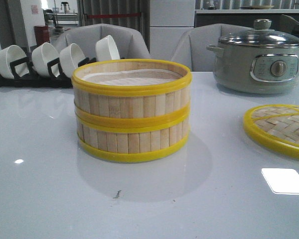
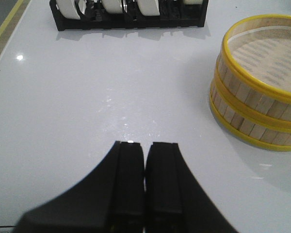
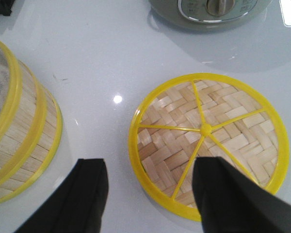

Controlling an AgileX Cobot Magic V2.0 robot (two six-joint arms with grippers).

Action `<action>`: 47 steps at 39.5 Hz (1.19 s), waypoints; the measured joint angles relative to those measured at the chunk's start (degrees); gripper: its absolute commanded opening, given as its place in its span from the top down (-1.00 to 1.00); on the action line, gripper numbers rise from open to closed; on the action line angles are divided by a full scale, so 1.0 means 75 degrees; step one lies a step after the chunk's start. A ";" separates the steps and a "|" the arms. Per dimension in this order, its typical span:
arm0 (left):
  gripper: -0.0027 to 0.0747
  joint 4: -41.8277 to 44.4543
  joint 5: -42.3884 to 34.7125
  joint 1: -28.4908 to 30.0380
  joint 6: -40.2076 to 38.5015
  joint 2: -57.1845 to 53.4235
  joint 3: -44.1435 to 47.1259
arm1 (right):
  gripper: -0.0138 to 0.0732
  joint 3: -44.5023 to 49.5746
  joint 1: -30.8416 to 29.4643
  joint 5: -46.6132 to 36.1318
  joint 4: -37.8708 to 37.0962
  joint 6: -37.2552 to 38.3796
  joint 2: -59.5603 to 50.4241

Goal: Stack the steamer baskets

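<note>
Two steamer baskets stand stacked in the middle of the table, the upper basket on the lower basket, with a white liner showing inside the top one. The stack also shows in the left wrist view and the right wrist view. The woven yellow-rimmed lid lies flat on the table to the right, also in the right wrist view. My left gripper is shut and empty, left of the stack. My right gripper is open, its jaws high above the table.
A grey-green electric pot with a glass lid stands at the back right, behind the lid. A black rack with white bowls stands at the back left. Grey chairs are behind the table.
</note>
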 measured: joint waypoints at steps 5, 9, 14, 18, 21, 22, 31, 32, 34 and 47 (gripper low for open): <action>0.71 0.0000 0.0000 0.0000 0.0000 0.0000 0.0000 | -0.46 0.0000 0.0000 0.0097 0.0139 0.0000 0.0134; 0.71 0.0000 0.0000 0.0000 0.0000 0.0000 0.0000 | -0.46 0.0000 0.0000 0.0174 0.0154 0.0000 0.0229; 0.71 0.0000 0.0000 0.0000 0.0000 0.0000 0.0000 | -0.46 0.0000 0.0000 0.0270 0.0168 0.0000 0.0356; 0.71 0.0000 0.0000 0.0000 0.0000 0.0000 0.0000 | -0.46 0.0000 0.0000 0.0287 0.0168 0.0000 0.0451; 0.71 0.0000 0.0000 0.0000 0.0000 0.0000 0.0000 | -0.46 0.0000 0.0000 0.0304 0.0168 0.0000 0.0585; 0.71 0.0000 0.0000 0.0000 0.0000 0.0000 0.0000 | -0.46 0.0000 0.0000 0.0317 0.0168 0.0016 0.0630; 0.71 -0.0013 0.0000 0.0000 0.0000 0.0000 0.0000 | -0.07 -0.0269 -0.0595 0.0332 0.0193 0.0079 0.1613; 0.71 -0.0013 0.0000 0.0000 0.0000 0.0000 0.0000 | -0.04 -0.0328 -0.0659 0.0332 0.0193 0.0081 0.1720; 0.71 -0.0013 0.0000 0.0000 0.0000 0.0000 0.0000 | 0.02 -0.0476 -0.0788 0.0332 0.0193 0.0081 0.1969; 0.71 -0.0013 0.0000 0.0000 0.0000 0.0000 0.0005 | 0.02 -0.1090 -0.0929 -0.0584 0.0089 0.0081 0.3345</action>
